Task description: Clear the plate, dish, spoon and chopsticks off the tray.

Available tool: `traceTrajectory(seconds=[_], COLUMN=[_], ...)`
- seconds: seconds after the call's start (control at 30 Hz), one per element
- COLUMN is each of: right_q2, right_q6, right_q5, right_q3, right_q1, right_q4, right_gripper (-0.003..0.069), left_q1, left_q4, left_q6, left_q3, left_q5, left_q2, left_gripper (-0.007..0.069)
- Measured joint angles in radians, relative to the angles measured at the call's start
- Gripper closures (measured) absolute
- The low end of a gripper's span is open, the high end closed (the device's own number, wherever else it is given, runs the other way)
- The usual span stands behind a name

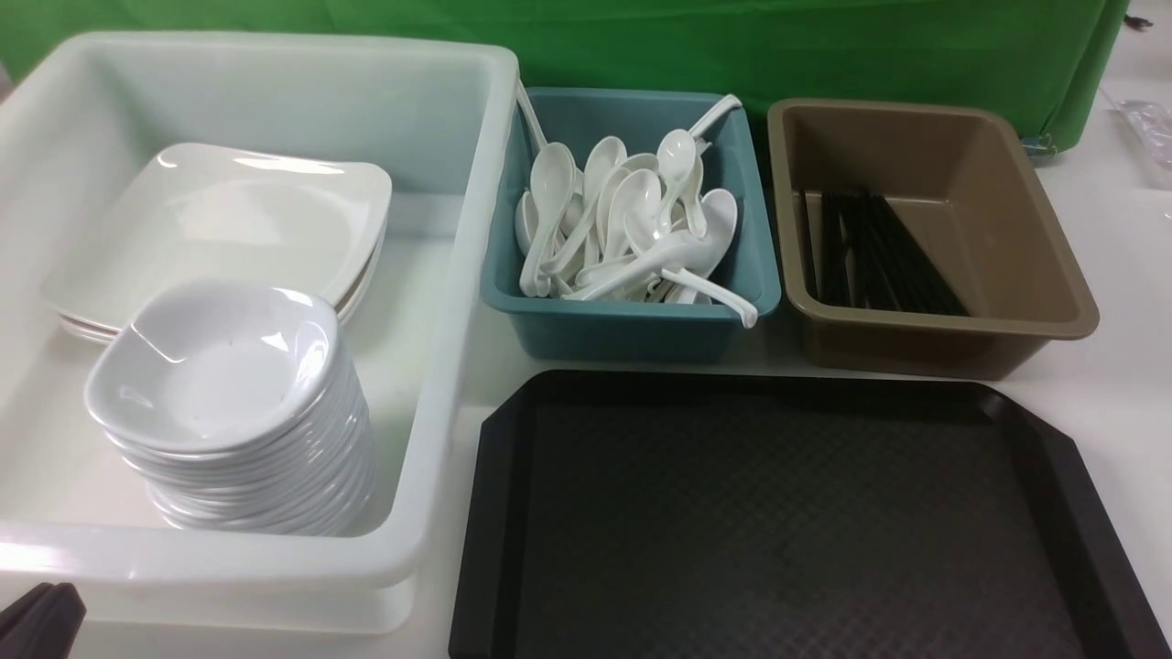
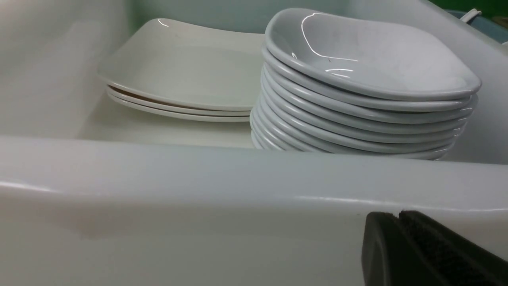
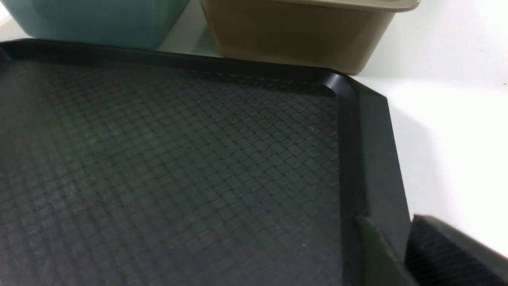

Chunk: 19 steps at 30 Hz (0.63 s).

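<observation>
The black tray (image 1: 778,513) lies bare at the front right, and its floor also shows bare in the right wrist view (image 3: 158,159). The plate (image 1: 229,220) tops a short stack in the white tub, also seen in the left wrist view (image 2: 186,67). The dish (image 1: 220,366) tops a tall stack beside it (image 2: 369,59). Several spoons (image 1: 632,229) lie in the teal bin. The chopsticks (image 1: 870,252) lie in the brown bin. My left gripper (image 1: 37,618) (image 2: 399,215) is shut and empty, low outside the tub's near wall. My right gripper (image 3: 387,219) is slightly open and empty over the tray's right rim.
The white tub (image 1: 458,275) fills the left side, its near wall (image 2: 198,190) close before the left gripper. The teal bin (image 1: 632,325) and the brown bin (image 1: 961,339) stand behind the tray. A green cloth hangs at the back.
</observation>
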Motion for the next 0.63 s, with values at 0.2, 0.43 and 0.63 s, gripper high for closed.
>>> traceTrajectory(seconds=[0.2,0.43,0.63], right_q2=[0.000,0.000,0.000], right_q6=[0.000,0.000,0.000], right_q5=[0.000,0.000,0.000], right_q3=[0.000,0.000,0.000], right_q1=[0.000,0.000,0.000], right_q4=[0.000,0.000,0.000], right_gripper=[0.0446,0.0441,0.0424], left_q1=[0.000,0.000,0.000], left_q4=[0.000,0.000,0.000], left_q6=[0.000,-0.004,-0.006], left_q3=[0.000,0.000,0.000], left_q5=[0.000,0.000,0.000], left_q2=[0.000,0.000,0.000], left_gripper=[0.0613,0.0613,0.0613])
